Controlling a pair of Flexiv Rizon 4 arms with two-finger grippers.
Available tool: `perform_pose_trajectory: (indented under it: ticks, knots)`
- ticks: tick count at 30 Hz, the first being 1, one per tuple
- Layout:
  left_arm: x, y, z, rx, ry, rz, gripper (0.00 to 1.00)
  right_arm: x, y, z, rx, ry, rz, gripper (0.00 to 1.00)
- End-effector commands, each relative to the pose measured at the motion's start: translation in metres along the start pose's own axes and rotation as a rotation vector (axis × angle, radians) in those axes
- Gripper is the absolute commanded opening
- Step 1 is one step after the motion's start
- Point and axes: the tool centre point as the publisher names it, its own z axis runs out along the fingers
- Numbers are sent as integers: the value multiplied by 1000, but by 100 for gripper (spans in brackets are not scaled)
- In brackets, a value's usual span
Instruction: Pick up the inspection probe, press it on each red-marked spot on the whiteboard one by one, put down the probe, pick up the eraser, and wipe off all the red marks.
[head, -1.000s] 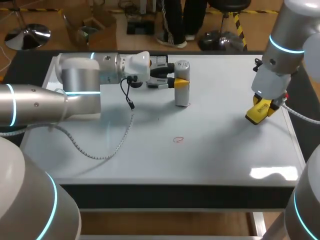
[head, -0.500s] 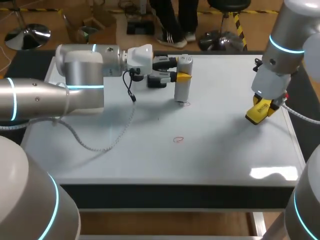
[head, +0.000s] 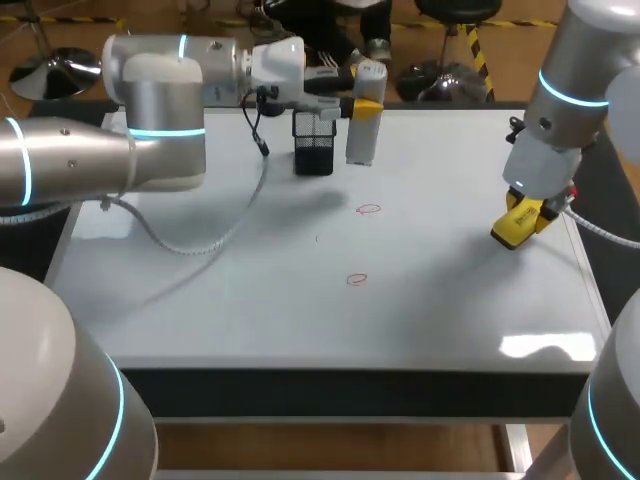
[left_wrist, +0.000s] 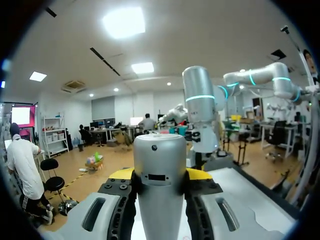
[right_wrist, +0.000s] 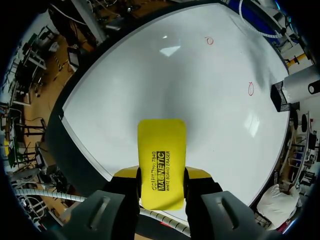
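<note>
Head view, reading from the left: the left arm (head: 150, 110) reaches over the far edge of the counter (head: 350, 385). The left jaws are closed from two sides on the probe (head: 364, 100), a silver cylinder held upright, clear of the whiteboard (head: 450, 300) and just beside a black mesh holder (head: 314, 145). Two red rings lie toward the middle, the far mark (head: 369, 209) and the near mark (head: 357, 280), both unwiped. At the right, the right arm (head: 560, 110) hangs low over the board's edge, and the right jaws are clamped on the yellow eraser (head: 518, 226). The likely troubles are these: the smooth probe could slip or tilt in its grip, it could clip the holder's rim on the way down, or it could land beside a ring, since the rings are small. The eraser could smear a mark if it came across too early. The board is glossy and throws back a patch of ceiling glare near its front right, so it offers little friction.
</note>
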Motion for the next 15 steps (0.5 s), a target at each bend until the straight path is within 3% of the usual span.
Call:
perform_pose_trajectory:
  ticks: [1,8,15]
  knots:
    - [-21,-11,6,-6,2,5,0,0,0,-1,2,4,-2,0]
    - [-49,-19,15,30,-32,-9,0,0,0,-1,2,4,-2,0]
    - [-66,-15,20,45,-47,-17,0,0,0,-1,2,4,-2,0]
